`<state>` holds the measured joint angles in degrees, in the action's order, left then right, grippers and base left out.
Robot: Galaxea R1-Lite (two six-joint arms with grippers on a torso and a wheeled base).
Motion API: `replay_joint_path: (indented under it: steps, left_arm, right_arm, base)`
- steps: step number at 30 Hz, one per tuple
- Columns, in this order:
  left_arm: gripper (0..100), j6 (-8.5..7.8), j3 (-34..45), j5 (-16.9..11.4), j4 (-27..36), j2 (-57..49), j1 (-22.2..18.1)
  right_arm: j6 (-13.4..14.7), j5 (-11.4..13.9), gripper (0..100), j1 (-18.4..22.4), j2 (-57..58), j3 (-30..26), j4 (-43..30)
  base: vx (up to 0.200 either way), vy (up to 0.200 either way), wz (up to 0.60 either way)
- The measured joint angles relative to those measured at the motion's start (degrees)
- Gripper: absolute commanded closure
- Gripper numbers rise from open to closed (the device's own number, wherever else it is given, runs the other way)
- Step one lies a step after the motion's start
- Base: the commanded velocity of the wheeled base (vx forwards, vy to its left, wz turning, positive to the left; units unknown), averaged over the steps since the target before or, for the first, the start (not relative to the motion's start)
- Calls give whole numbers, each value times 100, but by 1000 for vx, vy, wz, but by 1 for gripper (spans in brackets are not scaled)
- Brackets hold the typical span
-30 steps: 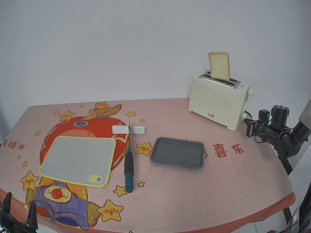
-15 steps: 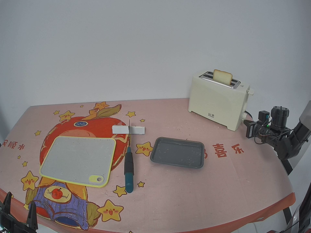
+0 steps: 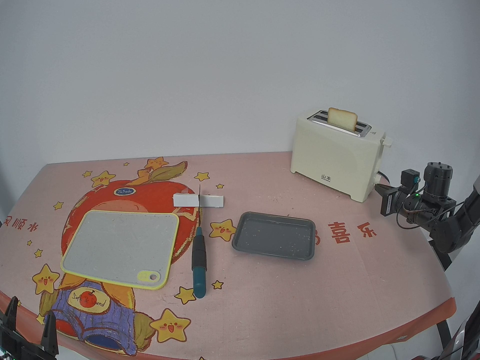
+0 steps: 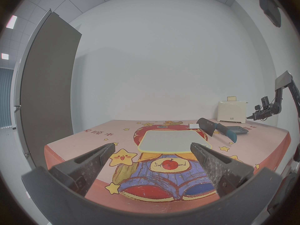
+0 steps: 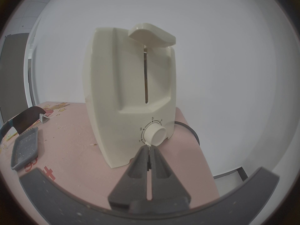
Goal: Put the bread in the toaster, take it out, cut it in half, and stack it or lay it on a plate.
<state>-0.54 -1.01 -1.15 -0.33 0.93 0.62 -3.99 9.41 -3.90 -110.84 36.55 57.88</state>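
My right gripper (image 5: 149, 150) is closed, its two fingers pressed together with nothing between them, and its tips sit just in front of the round dial (image 5: 154, 134) low on the end of the cream toaster (image 5: 128, 91). Above the dial, the toaster's lever (image 5: 152, 35) is at the top of its vertical track. The toaster stands at the far right of the pink table (image 3: 300, 296), which is printed with a cartoon apple and stars. The bread (image 3: 342, 119) sits upright in one of the toaster's top slots, with just its upper part showing above the rim. My left gripper (image 4: 152, 146) hangs off the near left corner of the table, its fingers spread wide and holding nothing. On the left half of the table lies a grey cutting board (image 3: 120, 248) with a yellow-green border. Just beside it is a knife (image 3: 199, 261) with a dark and teal handle, its blade on edge across a small white block (image 3: 186, 200). Between the knife and the toaster rests a shallow dark grey tray (image 3: 274, 235), dusted with crumbs.
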Motion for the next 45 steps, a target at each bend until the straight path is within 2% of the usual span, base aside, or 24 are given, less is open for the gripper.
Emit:
replay_joint_path:
  steps: [10,17,18,26,30,34,38,41,45]
  left_arm:
    - [0,0,0,0,0,0,0]
    - [0,0,0,2,1,0,0]
    - [0,0,0,0,1,0,0]
    - [0,0,0,0,0,0,0]
    - [0,0,0,2,1,0,0]
    - [0,0,0,0,1,0,0]
    - [0,0,0,0,1,0,0]
    - [0,0,0,0,1,0,0]
    - [0,0,0,0,1,0,0]
  right_arm:
    - [51,55,100,-380,1145,-168,4]
    - [356,16,100,-469,1420,77,11]
    - [358,16,0,-475,1437,74,11]
    - [544,96,0,-633,1785,-201,-24]
    - [566,364,0,-631,1996,57,-774]
    - [588,794,0,-539,2059,780,-1816]
    - [595,1290,0,-349,2007,1738,-2669]
    - [581,1557,0,-202,1842,2299,-3016]
    - [522,1774,0,-26,1462,2942,-3271]
  base:
    - [0,0,0]
    - [0,0,0]
    - [0,0,0]
    - [0,0,0]
    - [0,0,0]
    - [0,0,0]
    - [0,0,0]
    - [0,0,0]
    - [0,0,0]
